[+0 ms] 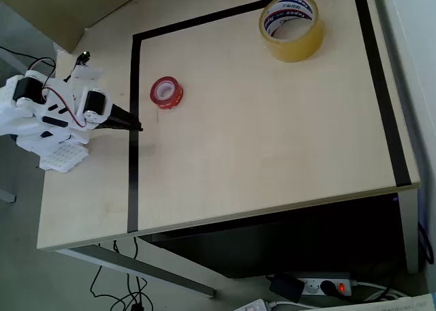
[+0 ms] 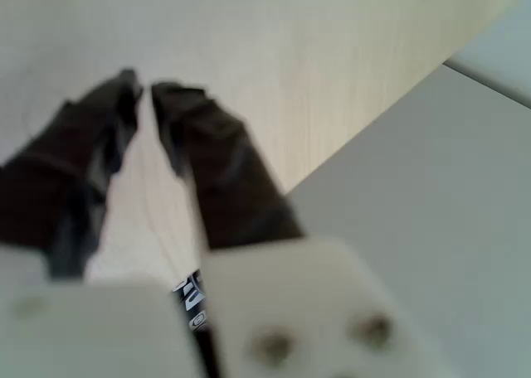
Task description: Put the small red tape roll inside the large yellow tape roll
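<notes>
The small red tape roll (image 1: 166,93) lies flat on the pale wooden table, near the left black border line. The large yellow tape roll (image 1: 291,26) lies flat at the far right of the table top, well apart from the red one. My gripper (image 1: 135,126) is at the table's left side on the folded white arm. Its black fingers point right and end just below and left of the red roll, without touching it. In the wrist view the gripper (image 2: 143,93) is blurred, with its two dark fingertips almost together over bare wood and nothing between them.
Black tape lines (image 1: 133,140) mark a rectangle on the table (image 1: 259,154). The table's front edge runs along the lower part of the overhead view, with a power strip (image 1: 327,285) and cables on the floor below. Bare wood lies between the two rolls.
</notes>
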Action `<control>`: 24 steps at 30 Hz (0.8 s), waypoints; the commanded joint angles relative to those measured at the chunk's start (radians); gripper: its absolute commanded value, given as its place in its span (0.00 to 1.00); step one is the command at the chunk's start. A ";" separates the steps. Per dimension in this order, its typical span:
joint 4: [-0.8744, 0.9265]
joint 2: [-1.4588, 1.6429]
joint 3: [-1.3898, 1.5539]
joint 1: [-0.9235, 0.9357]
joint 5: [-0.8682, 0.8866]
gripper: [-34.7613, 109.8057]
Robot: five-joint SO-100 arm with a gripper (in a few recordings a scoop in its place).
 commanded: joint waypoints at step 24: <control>0.206 -0.842 -0.854 -0.133 0.014 0.24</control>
